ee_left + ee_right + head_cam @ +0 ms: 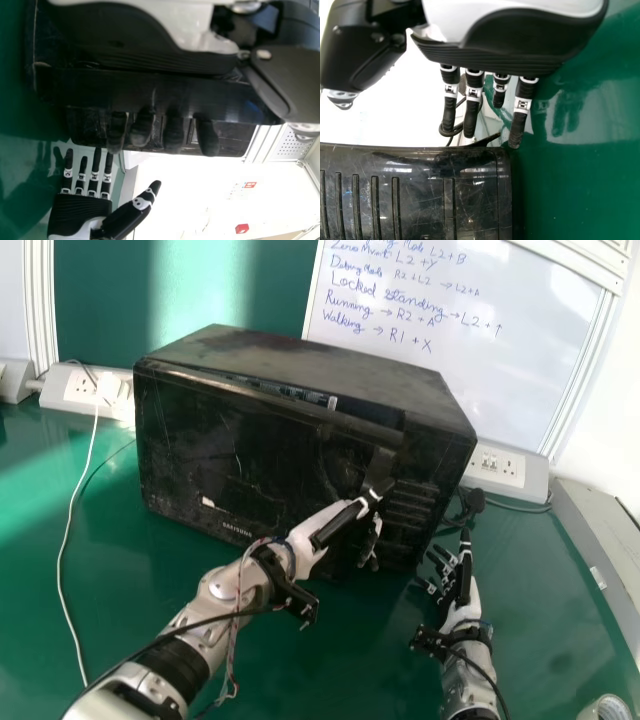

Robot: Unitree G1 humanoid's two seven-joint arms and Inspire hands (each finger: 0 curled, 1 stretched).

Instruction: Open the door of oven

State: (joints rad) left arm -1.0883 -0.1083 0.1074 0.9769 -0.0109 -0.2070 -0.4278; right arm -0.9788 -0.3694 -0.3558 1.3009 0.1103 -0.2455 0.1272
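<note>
- Your left hand (306, 538) is closed, fingers behind the door's (220, 440) right edge.
- Your door is open a bit.
- Your open right hand (460, 612) is near the oven's (300, 355) front right corner.

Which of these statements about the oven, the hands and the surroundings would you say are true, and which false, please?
1. The door is slightly ajar. True.
2. The right hand is at the door's free edge. False: the left hand is there.
3. The right hand's fingers are curled into a fist. False: they are straight.
4. A whiteboard with handwriting is behind the oven. True.
5. The table under the oven is white. False: it is green.
</note>
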